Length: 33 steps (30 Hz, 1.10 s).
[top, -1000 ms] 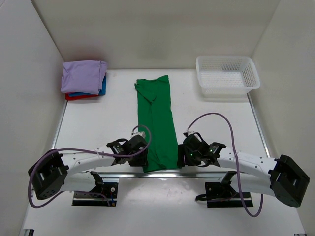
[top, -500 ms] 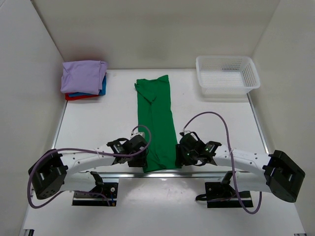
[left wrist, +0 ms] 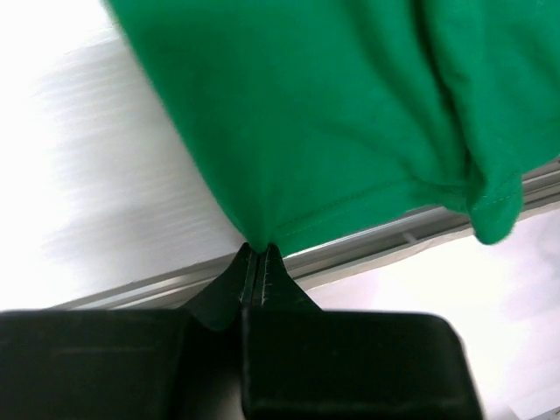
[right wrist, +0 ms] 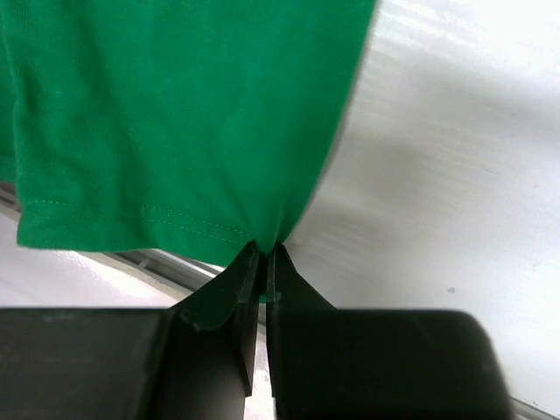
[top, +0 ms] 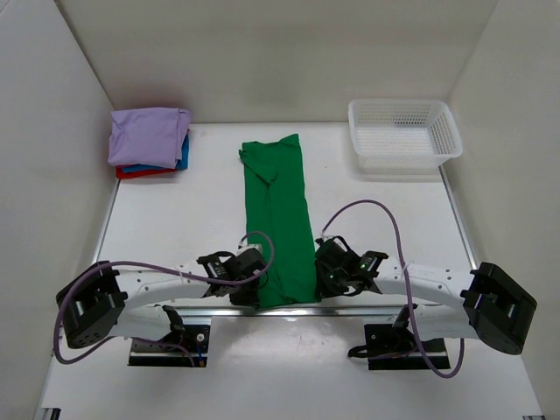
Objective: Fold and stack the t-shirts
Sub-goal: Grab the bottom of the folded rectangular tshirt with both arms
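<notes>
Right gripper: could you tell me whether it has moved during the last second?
Yes: the right gripper, shut on the green t-shirt at its near corner, has shifted slightly left, away from the white basket.

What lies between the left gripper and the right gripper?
The near hem of the green t-shirt, in the top view; the left gripper and right gripper each pinch one corner.

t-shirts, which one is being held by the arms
The bright green t-shirt: the left fingers and right fingers pinch its near hem. The lavender, blue and red ones sit stacked, untouched.
</notes>
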Each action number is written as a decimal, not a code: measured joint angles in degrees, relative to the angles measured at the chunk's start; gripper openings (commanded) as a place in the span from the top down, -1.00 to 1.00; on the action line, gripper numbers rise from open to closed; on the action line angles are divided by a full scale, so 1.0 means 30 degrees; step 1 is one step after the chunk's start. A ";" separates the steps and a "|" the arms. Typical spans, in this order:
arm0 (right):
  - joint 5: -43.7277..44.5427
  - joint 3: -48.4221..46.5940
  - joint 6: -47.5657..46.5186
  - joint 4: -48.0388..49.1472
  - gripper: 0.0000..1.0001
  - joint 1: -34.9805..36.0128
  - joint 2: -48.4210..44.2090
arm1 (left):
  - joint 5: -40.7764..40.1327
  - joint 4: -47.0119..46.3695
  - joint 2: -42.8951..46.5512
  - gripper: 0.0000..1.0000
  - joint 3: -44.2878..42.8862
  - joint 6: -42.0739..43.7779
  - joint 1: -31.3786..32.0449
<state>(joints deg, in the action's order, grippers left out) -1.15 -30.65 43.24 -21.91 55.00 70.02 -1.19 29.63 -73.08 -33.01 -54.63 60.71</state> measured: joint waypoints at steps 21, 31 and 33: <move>-0.1996 -0.2310 -0.2120 -0.3701 0.99 -0.0211 -0.0291 | 0.0984 0.2987 0.4758 1.00 0.0335 0.0146 -0.1690; -0.3789 -0.7074 -0.6054 -0.5887 1.00 -0.4065 0.2616 | 0.2098 0.4277 0.2594 1.00 -0.3497 0.3337 -0.6557; -0.4065 -0.8247 -0.6849 -0.6302 1.00 -0.4867 0.3512 | 0.2492 0.4357 0.1654 1.00 -0.4226 0.4124 -0.7643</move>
<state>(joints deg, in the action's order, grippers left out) -13.34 -55.40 22.70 -40.82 40.40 80.55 6.28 42.70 -68.12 -45.69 -42.26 37.78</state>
